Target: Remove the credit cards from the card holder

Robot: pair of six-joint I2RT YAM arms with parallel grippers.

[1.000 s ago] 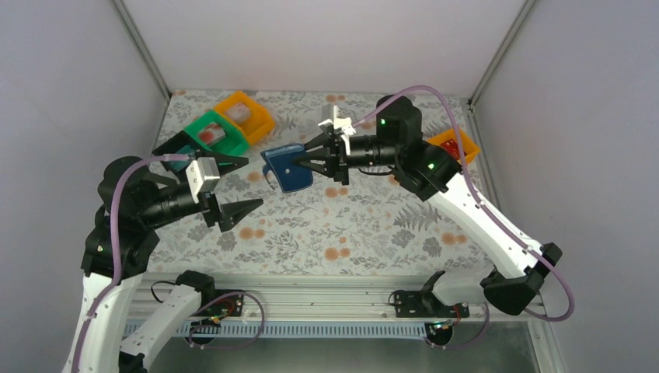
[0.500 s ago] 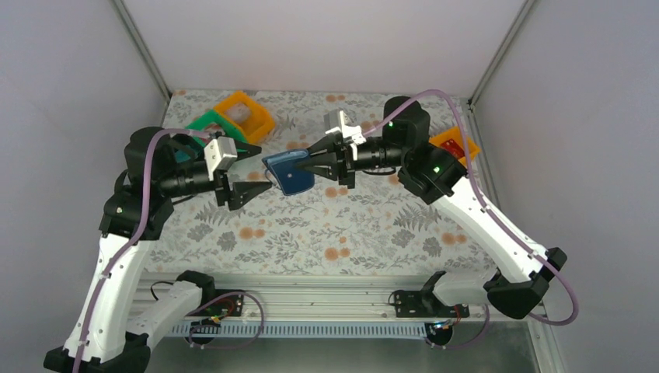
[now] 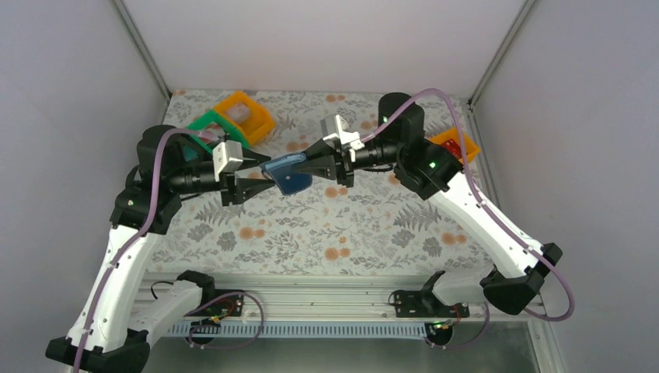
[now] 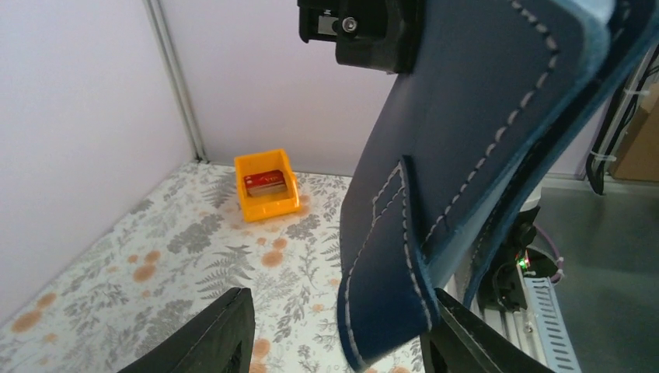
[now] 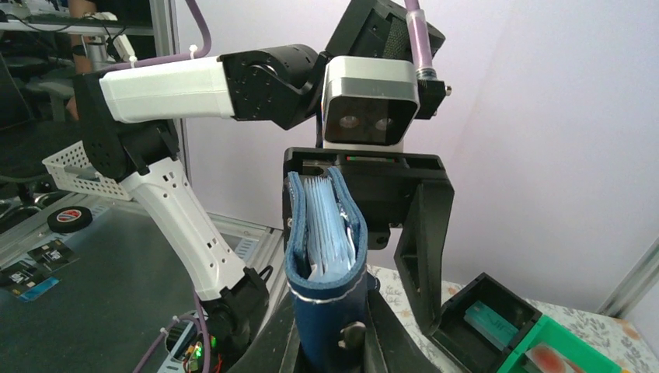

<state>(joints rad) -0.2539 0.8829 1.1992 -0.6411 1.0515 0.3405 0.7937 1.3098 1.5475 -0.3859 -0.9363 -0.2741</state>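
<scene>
card holder (image 3: 286, 174) aloft in right jaws, left jaws astride its edge

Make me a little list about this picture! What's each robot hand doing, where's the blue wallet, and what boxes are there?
card holder: navy, held up above the table between the two arms
right gripper: shut on the card holder
left gripper: open, one finger on each side of the card holder's free end
inside the card holder: pale blue layers show; cannot tell which are cards
far left boxes: green bin, orange bin, black bin
far right box: second orange bin, something red inside
</scene>
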